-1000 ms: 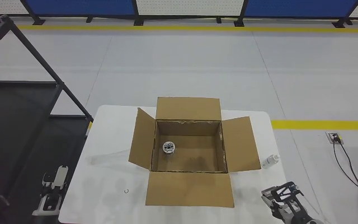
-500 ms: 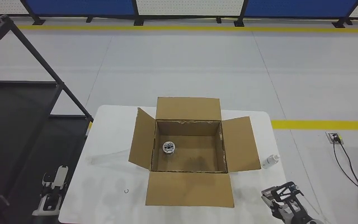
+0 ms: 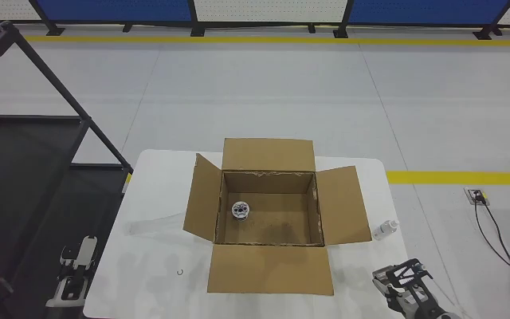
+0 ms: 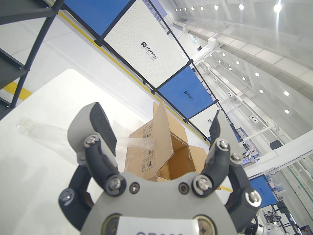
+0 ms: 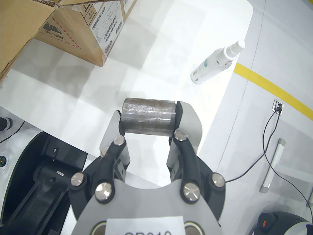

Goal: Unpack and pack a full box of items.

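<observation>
An open cardboard box (image 3: 269, 215) stands in the middle of the white table (image 3: 159, 239), all flaps folded out. Inside it, at the left, stands a small round can (image 3: 241, 210). My right gripper (image 5: 149, 119) is shut on a dull grey metal cylinder (image 5: 148, 119), held above the table's near right corner (image 3: 402, 281). The box corner (image 5: 73, 30) lies beyond it. My left gripper (image 4: 159, 125) hangs open and empty off the table's near left edge (image 3: 80, 259), pointing toward the box (image 4: 159, 152).
A white spray bottle (image 3: 386, 230) lies on the table right of the box, also in the right wrist view (image 5: 216, 62). A clear plastic strip (image 4: 49, 133) lies on the table left of the box. A dark metal rack (image 3: 48, 159) stands to the left.
</observation>
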Robot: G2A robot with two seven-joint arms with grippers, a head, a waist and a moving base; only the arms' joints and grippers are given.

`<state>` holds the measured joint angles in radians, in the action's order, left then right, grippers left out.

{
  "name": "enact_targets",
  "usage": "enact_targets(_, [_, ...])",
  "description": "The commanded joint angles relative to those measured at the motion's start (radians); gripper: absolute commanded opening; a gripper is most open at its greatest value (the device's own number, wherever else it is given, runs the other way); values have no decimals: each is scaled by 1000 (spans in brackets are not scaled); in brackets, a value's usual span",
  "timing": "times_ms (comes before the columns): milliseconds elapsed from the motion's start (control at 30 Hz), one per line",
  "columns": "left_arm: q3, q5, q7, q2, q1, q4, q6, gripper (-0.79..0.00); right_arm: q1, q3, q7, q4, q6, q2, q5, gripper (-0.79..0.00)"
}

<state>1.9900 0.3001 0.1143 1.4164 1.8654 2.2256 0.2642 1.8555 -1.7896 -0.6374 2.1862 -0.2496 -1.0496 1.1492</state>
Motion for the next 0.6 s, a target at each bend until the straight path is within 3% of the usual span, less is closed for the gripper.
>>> enact_targets(0, [0,0,0,0,0,0,0,0,0,0,0,0,0,0,0,-785])
enact_targets(567, [0,0,0,0,0,0,0,0,-6,5,4,-16,16,-1,-4,-785])
